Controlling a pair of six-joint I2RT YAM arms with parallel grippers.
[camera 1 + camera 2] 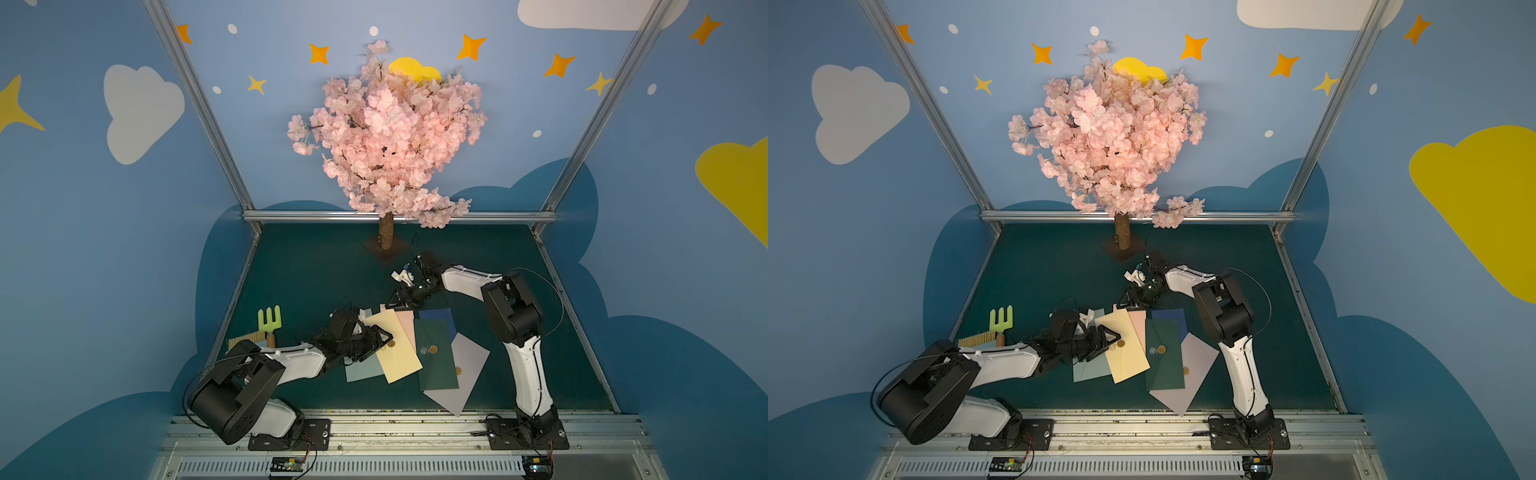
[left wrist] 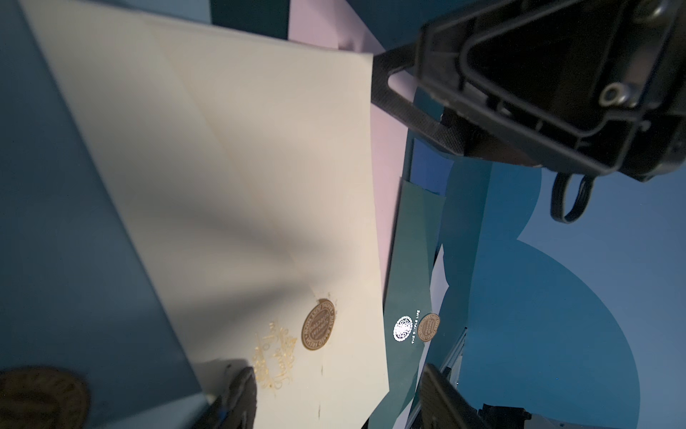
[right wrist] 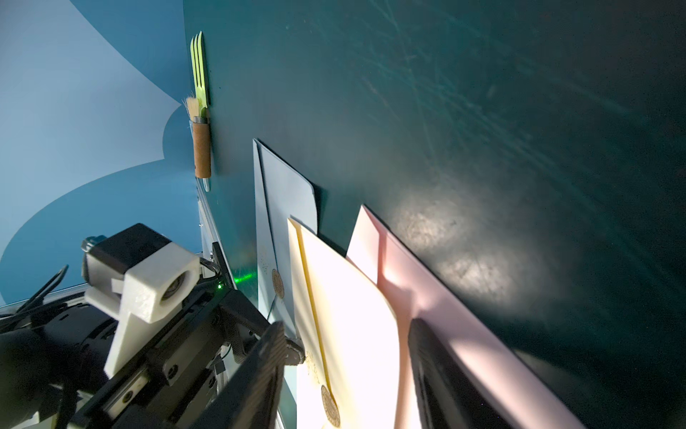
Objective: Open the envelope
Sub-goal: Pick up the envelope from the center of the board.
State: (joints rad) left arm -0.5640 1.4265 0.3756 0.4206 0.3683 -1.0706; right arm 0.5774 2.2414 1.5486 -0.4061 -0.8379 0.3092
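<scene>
Straddling yellow envelope edges | left pincer: wide, beside gold seal | right pincer: wide, far end

Blue cloud-painted walls enclose a dark green tabletop.

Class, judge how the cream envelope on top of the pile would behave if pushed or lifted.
Probably light and floppy: the cream envelope is thin, flat paper. Pushed, it may slide, since it rests on the pink envelope.
</scene>
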